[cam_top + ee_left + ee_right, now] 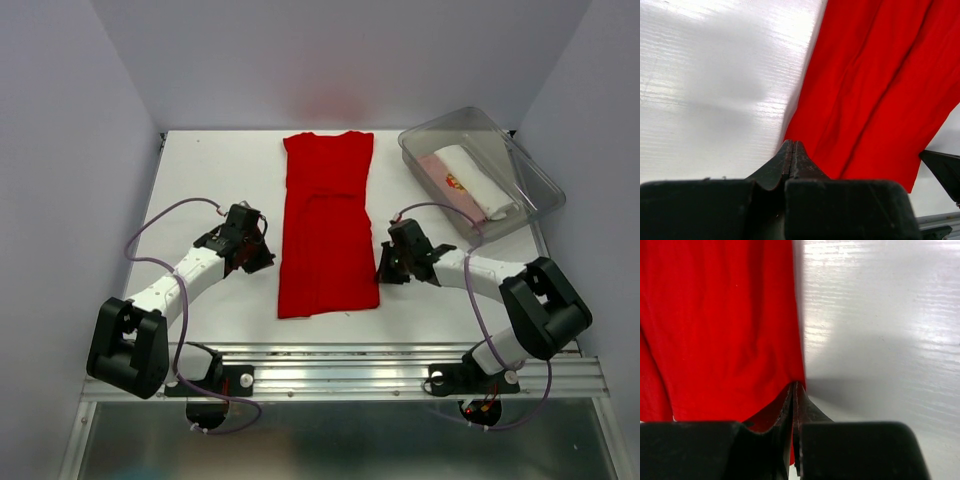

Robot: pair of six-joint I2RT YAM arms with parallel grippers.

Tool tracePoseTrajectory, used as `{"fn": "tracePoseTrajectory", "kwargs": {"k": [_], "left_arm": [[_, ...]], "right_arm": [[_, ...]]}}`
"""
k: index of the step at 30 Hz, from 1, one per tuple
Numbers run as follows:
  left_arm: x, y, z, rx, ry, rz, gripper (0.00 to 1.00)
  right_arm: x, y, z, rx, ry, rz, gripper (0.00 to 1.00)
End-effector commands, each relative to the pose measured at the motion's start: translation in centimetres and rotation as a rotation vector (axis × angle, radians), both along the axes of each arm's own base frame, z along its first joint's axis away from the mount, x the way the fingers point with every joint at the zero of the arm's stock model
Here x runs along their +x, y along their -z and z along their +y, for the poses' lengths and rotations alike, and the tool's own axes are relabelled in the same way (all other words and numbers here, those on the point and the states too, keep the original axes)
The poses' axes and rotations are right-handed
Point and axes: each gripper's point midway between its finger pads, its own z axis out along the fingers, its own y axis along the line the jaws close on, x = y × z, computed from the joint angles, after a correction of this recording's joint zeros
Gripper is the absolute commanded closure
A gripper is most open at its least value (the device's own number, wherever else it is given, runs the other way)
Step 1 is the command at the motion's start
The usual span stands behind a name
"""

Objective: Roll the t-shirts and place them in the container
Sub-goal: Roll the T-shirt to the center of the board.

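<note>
Cloth fills the space between two robot grippers: a red shirt (328, 225), folded into a long narrow strip, lies flat on a white table (220, 180). The strip runs away from the arms, its near hem short of both sets of fingers and its collar end well beyond them.

The left gripper (262, 252) sits low at the strip's left edge. In its wrist view the two dark fingers are pressed together with no gap, and their joined tip meets the cloth's edge. The shirt spreads up and to the right of the tip, and bare table lies to its left. Whether any cloth is caught between these fingers cannot be told.

The right gripper (386, 268) sits low at the strip's right edge, opposite the left one, with the shirt's width between them. In its wrist view the fingers are closed. The cloth's edge runs down to their tip, and a thin sliver of red shows in the seam between them, so they pinch the shirt's edge. The shirt spreads up and to the left of the tip, and bare table lies to its right.

Beyond the right fingers and off to their right stands a clear bin (455, 115). Inside it a white roll (478, 178) and a pink roll (437, 163) lie side by side, with a small red print showing between them.
</note>
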Motion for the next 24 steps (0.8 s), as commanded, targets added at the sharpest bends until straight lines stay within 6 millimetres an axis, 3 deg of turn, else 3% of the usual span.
{"fn": "tracePoseTrajectory", "kwargs": {"k": [1,5,10,13,19,24], "left_arm": [[0.0,0.0,0.2,0.003,-0.010,-0.011,1.00],[-0.1,0.3,0.3,0.011,-0.015,0.002,1.00],[-0.2,0.2,0.3,0.007,-0.019,0.001,1.00],[-0.2,-0.1,0.3,-0.003,-0.027,-0.010,1.00],[-0.4,0.1,0.3,-0.006,-0.034,-0.003,1.00],[-0.6,0.2,0.4,-0.008,-0.041,0.001,0.98]], "right_arm": [[-1.7,0.2,-0.8,-0.036,0.000,0.029,0.94],[-1.3,-0.9,-0.9,-0.031,0.021,0.005,0.94],[1.6,-5.1,0.8,0.030,0.026,-0.103,0.92],[2.8,-5.4,1.7,0.039,0.017,-0.116,0.92],[2.7,-1.6,2.3,0.005,-0.031,-0.040,0.92],[-0.5,2.0,1.7,-0.024,-0.057,0.063,0.93]]}}
